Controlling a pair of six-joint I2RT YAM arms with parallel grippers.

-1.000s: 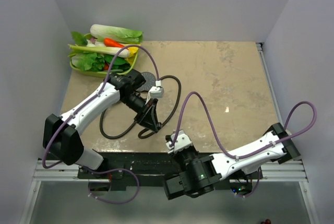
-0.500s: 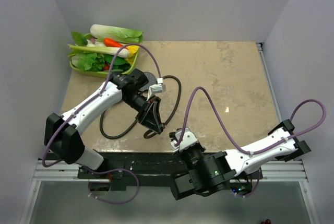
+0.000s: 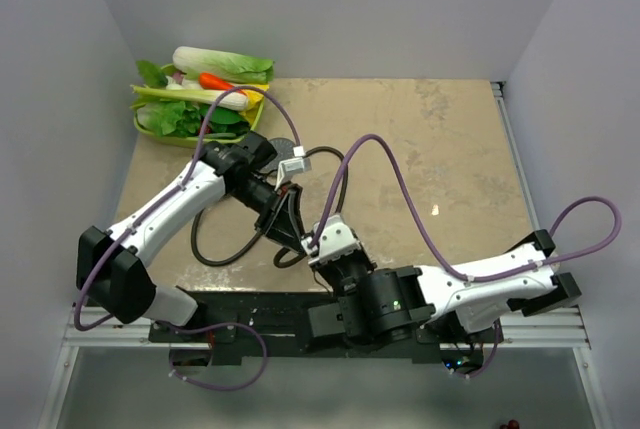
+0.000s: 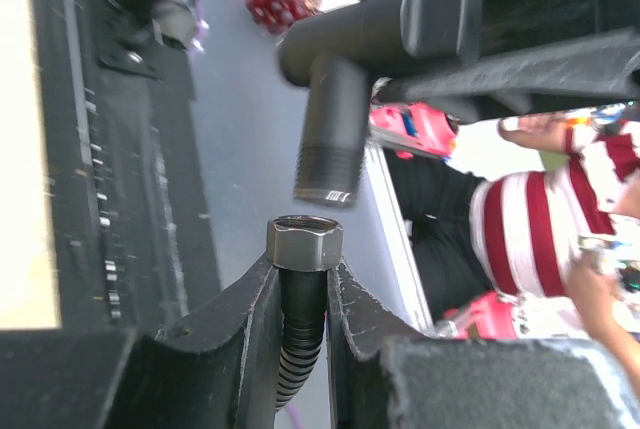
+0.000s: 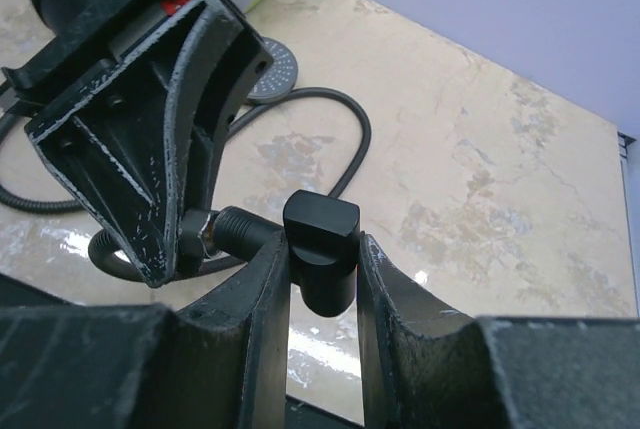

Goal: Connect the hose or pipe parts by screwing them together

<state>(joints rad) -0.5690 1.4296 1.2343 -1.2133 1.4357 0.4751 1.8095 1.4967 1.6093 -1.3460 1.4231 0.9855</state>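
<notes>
Fingers of the left gripper point(image 4: 303, 279) are pinched on the thin dark ribbed flexible hose point(image 4: 298, 339), right under its grey hex end nut point(image 4: 305, 243). Jaws are nearly closed and the nut sticks out past the tips.

Fingers of the right gripper point(image 5: 322, 279) clamp both sides of a black elbow fitting point(image 5: 320, 244). The gap is narrow and the hold looks firm.

The fitting's threaded stub point(image 4: 327, 164) points at the nut's open mouth. It stops just short, not touching, and in the left wrist view it sits slightly off-centre.

All this hangs over the near part of the beige marbled table point(image 5: 500, 149). The rest of the hose loops on the tabletop. A dark grey round shower head face point(image 5: 272, 71) lies flat beyond the left gripper.

Risks, my read:
- Offset plus any tilt means a cross-thread on the first turn.
- The grip is on the hose, not the nut, so if the threads bind the hose twists or slips through the pads.
- The elbow is held on smooth sides, so torque could spin it in the jaws.
- Drag from the hose loop could pull the nut off axis.
</notes>
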